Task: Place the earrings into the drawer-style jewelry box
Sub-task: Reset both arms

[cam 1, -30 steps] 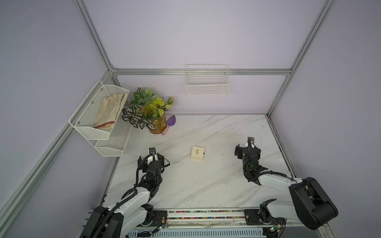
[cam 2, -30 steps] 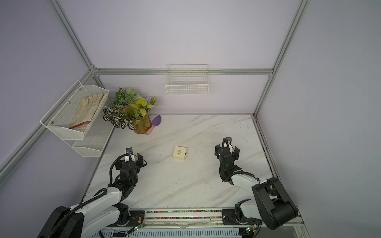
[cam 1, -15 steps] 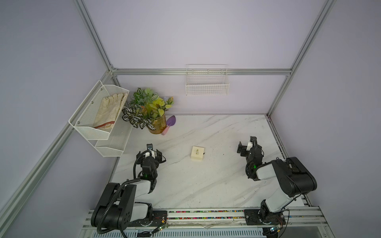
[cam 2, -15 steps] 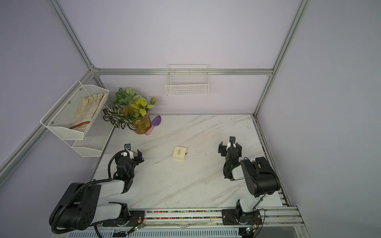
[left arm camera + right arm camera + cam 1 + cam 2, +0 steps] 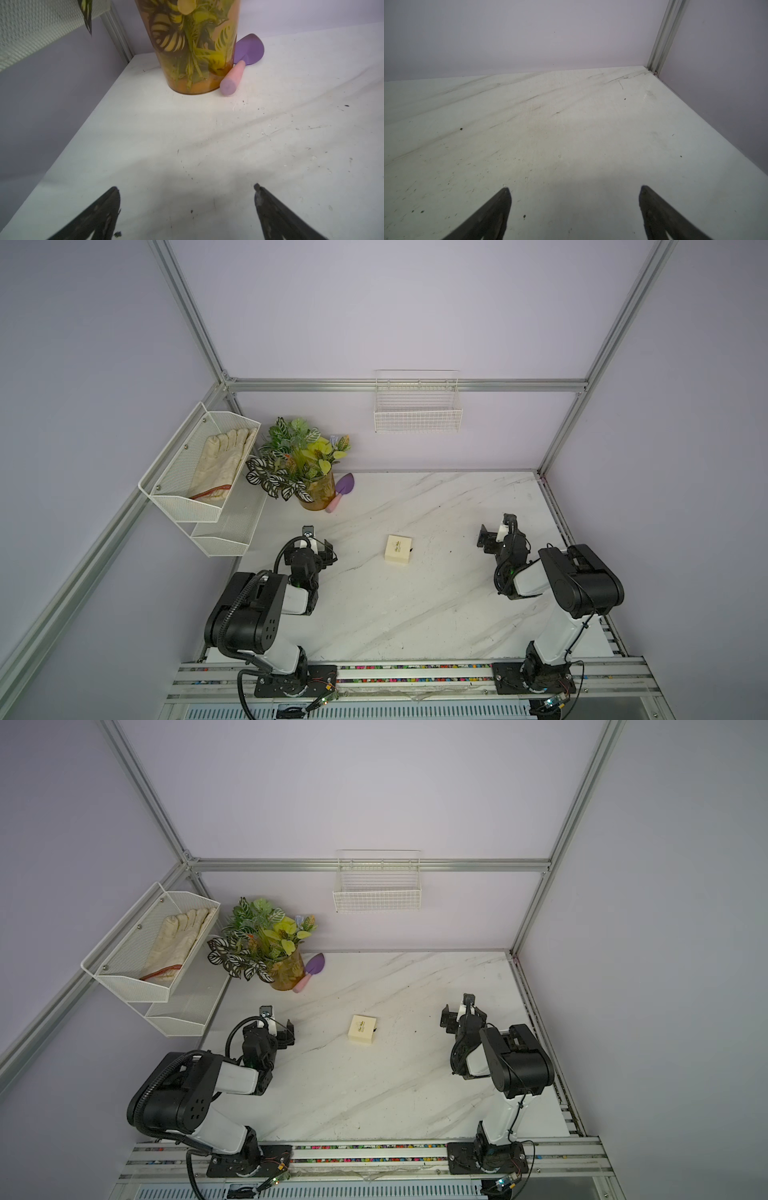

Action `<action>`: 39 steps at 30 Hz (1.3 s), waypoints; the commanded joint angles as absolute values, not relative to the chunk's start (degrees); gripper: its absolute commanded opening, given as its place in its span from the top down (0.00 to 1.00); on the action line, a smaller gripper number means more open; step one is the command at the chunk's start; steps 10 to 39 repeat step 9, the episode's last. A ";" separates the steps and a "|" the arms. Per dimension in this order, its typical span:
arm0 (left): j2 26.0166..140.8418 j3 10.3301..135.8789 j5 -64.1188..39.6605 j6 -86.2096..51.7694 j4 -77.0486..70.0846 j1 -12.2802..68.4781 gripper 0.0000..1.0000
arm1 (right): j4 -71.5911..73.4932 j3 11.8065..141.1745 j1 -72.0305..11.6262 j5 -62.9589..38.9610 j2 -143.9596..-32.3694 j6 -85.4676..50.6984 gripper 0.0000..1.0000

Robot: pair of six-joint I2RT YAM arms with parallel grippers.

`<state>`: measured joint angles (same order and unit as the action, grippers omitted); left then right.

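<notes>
Here, in both top views, the cream jewelry box (image 5: 398, 553) sits alone near the middle of the marble desk (image 5: 415, 614), well apart from both arms. Its drawer looks pushed in, with the dark pull tab (image 5: 410, 549) poking out on the side toward the right arm. The earrings are too small to find anywhere, so I cannot tell whether they lie on the desk or inside the box. The left pincer (image 5: 319, 541) and the right pincer (image 5: 496, 529) sit low at either side, both spread wide and empty, probably parked clear so that the box is reachable from both sides. In the left wrist view, the wide-set fingers (image 5: 99, 216) frame bare desk, with the plant pot (image 5: 195, 62) in the far corner and a purple trowel (image 5: 249, 49) lying against it, out of the work's way. In the right wrist view, the fingers (image 5: 488, 216) frame only scuffed desk and the wall corner, with no box and no earrings.
</notes>
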<state>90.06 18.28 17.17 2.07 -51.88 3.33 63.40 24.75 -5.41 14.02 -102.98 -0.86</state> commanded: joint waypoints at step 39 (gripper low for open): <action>90.09 21.67 18.05 -1.23 -54.42 1.54 0.00 | 62.28 26.53 -2.37 8.10 -101.88 -1.96 0.03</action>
